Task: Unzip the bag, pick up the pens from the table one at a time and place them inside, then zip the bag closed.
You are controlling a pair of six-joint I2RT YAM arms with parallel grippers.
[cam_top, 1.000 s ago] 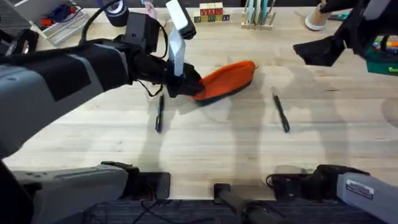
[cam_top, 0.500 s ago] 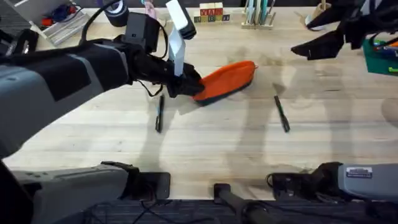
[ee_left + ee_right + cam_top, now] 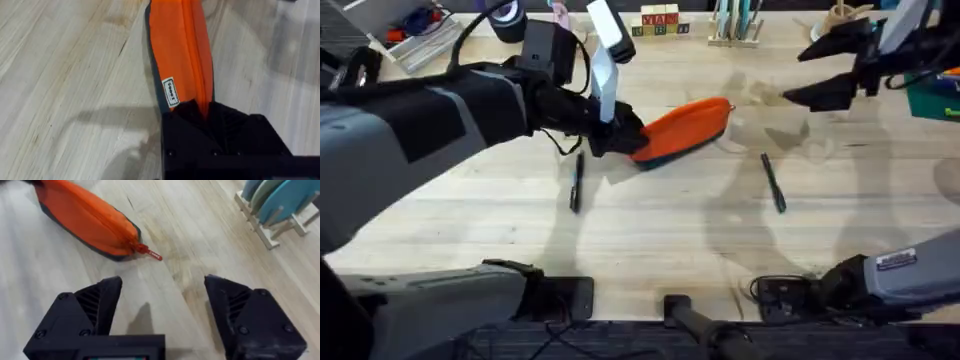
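The bag (image 3: 685,128) is a soft fabric pouch that looks light and limp, likely to slide or bunch on the smooth wood unless one end is pinned. The sensible holds are the fabric at one end and, for opening, the small red zipper pull (image 3: 150,253) sticking out of the other. It lies near the middle of the tabletop (image 3: 660,240), zipper up and closed along its length. Its long axis runs diagonally, the pull end pointing away and toward the right arm.

The left gripper (image 3: 620,135) is clamped onto the bag's near left end, fabric pinched between its fingers in the left wrist view. The right gripper (image 3: 162,315) hovers wide open and empty, near the pull but clear of it.

Two pens lie flat, one (image 3: 576,183) just left of the bag, one (image 3: 773,182) to its right.
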